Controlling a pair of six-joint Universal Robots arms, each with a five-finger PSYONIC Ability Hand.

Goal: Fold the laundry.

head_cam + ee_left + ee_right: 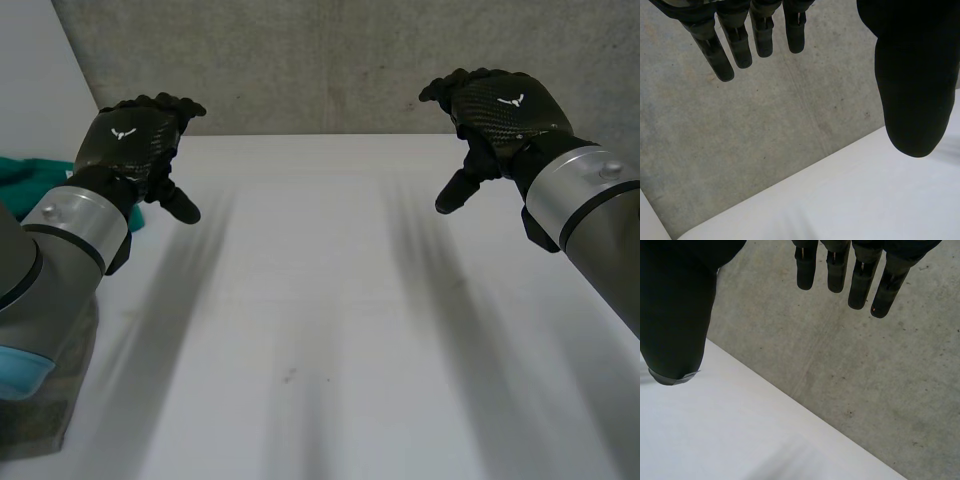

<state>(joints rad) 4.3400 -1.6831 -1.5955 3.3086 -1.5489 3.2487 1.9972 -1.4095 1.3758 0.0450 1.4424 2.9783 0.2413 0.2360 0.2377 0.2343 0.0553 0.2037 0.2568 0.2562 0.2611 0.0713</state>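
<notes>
Teal laundry [18,176] bunched at the tabletop's [320,300] left edge, as far as can be told, partly hidden behind the left arm [70,215] and just outboard of the left hand [135,140]. Not yet spread, not touched by either hand; no fold begun, judging by the heap. Well apart from the right hand [500,105], with the bare middle of the tabletop between.

Left hand hovering above the tabletop, fingers [735,47] straight and hanging loose, thumb [912,80] set wide of them, nothing held. Right hand likewise: fingers [860,282] straight and slack, thumb [675,310] apart, nothing between. Beneath both palms in the wrist views, the tabletop's far edge and the grey concrete floor [350,60] beyond it.

Step in hand, by the look of it: the very start, fetching the garment. Next move probably a reach with the left hand outward and down to the heap, closing the fingers on an edge of it, then drawing it to the bare middle where both hands can flatten it. Calls for a path clear of the left arm itself, and for taking one layer rather than a bundle; otherwise hard to spread.
</notes>
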